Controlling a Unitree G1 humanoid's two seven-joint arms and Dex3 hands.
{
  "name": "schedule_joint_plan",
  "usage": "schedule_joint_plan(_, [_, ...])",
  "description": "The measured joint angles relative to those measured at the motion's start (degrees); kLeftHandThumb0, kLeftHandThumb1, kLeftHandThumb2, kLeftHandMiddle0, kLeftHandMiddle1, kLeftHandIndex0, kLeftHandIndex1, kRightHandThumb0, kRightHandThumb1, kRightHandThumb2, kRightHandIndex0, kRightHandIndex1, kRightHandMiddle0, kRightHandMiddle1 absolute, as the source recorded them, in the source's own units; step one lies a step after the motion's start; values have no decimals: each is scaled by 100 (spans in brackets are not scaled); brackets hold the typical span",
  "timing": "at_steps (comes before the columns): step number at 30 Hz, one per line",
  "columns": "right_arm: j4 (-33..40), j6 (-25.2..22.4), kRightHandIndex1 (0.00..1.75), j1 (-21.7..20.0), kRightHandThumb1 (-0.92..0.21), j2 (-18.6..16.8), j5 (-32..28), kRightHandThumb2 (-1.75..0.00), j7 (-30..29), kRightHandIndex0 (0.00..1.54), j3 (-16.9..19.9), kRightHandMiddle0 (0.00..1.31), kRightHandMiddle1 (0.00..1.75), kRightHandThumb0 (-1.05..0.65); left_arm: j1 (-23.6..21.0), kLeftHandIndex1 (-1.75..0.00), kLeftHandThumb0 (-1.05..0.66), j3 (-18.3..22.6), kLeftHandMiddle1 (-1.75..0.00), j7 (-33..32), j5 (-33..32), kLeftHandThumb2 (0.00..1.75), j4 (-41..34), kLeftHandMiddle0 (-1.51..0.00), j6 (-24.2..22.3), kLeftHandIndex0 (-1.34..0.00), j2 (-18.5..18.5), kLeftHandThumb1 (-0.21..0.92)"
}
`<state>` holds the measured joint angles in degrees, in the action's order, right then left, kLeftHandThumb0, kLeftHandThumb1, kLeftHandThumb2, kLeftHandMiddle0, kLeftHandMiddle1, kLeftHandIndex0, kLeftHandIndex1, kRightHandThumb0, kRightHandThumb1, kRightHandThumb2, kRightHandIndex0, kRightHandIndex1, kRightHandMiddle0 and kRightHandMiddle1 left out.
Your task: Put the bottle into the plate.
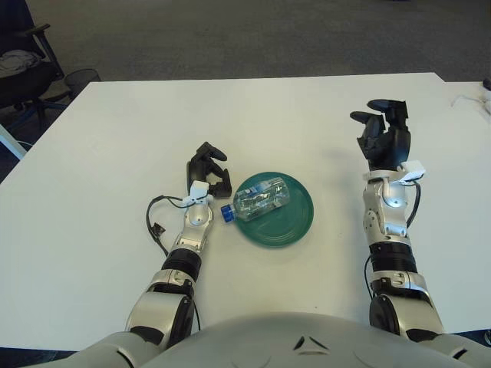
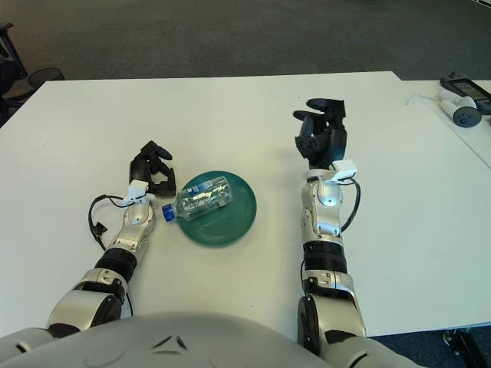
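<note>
White desk point(image 1: 115, 138), clear crinkled plastic bottle point(image 1: 261, 198) with blue cap lay sideways across round green plate point(image 1: 295, 226), left hand point(image 1: 209, 167) curled empty beside it, right hand point(image 1: 383, 138) raised, fingers loosely spread, empty.

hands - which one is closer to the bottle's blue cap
The left hand. It shows just left of the green plate, right beside the blue cap of the bottle. The right hand is well off to the plate's right, holding nothing.

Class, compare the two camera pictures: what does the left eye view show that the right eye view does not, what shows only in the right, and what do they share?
Only the left eye view: most of a dark office chair off the table's far left corner.
Only the right eye view: most of a grey device on a second table at far right.
Both: the bottle lying in the green plate, blue cap over its left rim; the left hand beside the plate; the right hand empty, off to the right.
</note>
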<state>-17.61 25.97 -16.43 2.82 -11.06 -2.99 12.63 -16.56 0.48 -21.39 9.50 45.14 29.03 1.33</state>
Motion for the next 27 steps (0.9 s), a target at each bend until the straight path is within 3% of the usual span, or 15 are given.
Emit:
schedule_joint_plan(11, [-266, 3, 166, 79, -66, -382, 41, -88, -261, 31, 113, 35, 175, -39, 54, -172, 0, 5, -175, 12, -2, 175, -58, -88, -17, -70, 2, -7])
schedule_joint_plan(20, [-70, -362, 166, 490, -64, -529, 121, -91, -277, 28, -18, 37, 175, -39, 120, -173, 0, -8, -175, 12, 2, 175, -171, -88, -64, -69, 5, -6])
schedule_joint_plan(23, [88, -725, 165, 660, -61, -457, 219, -94, -229, 31, -114, 35, 175, -13, 129, -173, 0, -15, -175, 12, 6, 175, -200, -88, -79, -70, 5, -7])
schedule_joint_plan(27, [204, -1198, 167, 833, -59, -311, 370, -97, -165, 34, -226, 32, 175, -4, 147, -172, 0, -23, -175, 20, 5, 175, -232, -88, -86, -71, 7, -7])
